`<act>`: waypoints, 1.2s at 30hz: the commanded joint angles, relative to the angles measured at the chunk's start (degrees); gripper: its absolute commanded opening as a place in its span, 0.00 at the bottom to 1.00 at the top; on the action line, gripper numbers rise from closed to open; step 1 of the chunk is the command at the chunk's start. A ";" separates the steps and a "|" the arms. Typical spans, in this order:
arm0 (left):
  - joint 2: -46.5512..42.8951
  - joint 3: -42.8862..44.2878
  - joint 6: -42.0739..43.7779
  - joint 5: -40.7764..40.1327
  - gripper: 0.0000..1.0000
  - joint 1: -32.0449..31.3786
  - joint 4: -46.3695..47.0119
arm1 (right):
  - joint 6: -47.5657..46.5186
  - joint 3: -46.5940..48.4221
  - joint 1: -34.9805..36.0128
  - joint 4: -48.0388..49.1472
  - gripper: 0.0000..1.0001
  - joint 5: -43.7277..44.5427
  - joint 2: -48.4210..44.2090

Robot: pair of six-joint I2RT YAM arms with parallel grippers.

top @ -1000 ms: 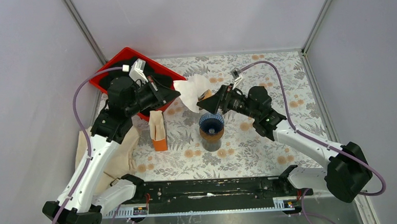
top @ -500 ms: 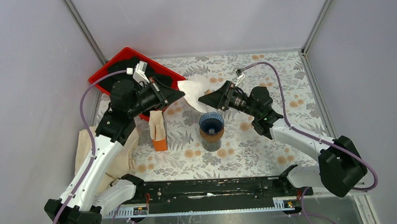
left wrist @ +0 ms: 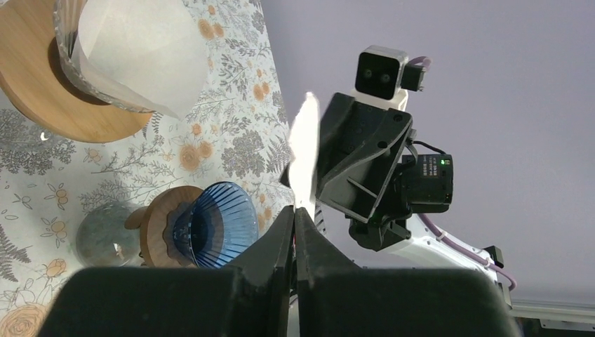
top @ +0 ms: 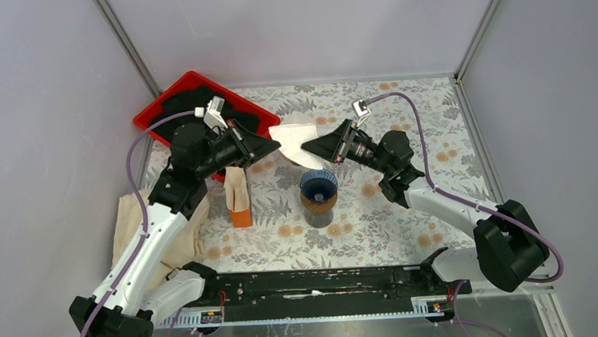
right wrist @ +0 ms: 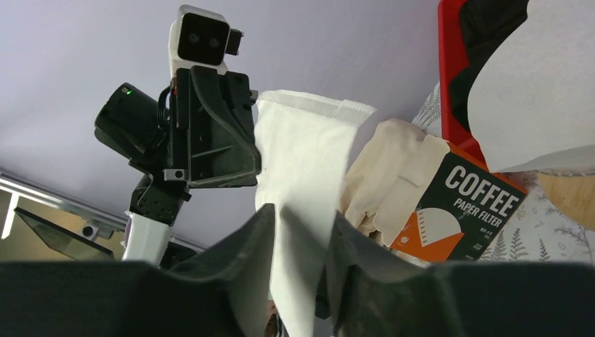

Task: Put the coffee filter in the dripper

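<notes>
White coffee filter (top: 290,135): my left gripper (left wrist: 295,214) pinches its edge near the blue dripper (top: 318,184). Right gripper (right wrist: 300,217) straddles it; grip I cannot tell.

Left claw (left wrist: 295,210), pinched tight, and right claw (right wrist: 300,217), jaws part-way apart, point at each other, tips nearly meeting.

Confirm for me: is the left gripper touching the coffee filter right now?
Touching. The left wrist view shows the left gripper shut, with the thin white edge of the coffee filter pinched between its jaws and rising straight out of them.
</notes>
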 commanded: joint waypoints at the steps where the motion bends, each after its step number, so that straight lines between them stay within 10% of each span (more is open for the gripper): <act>1: -0.76 -0.88 -0.61 0.43 0.09 -0.33 3.99 | 2.45 -0.07 -0.73 6.53 0.32 -2.19 0.26; 13: -3.89 -3.30 -0.53 -2.63 0.46 -0.28 5.30 | 6.61 -0.64 -1.52 10.89 0.01 -3.60 -0.17; 36: -4.65 -4.60 0.98 -7.09 0.50 -0.28 1.48 | 9.24 -1.13 -2.00 14.13 0.00 -4.23 0.24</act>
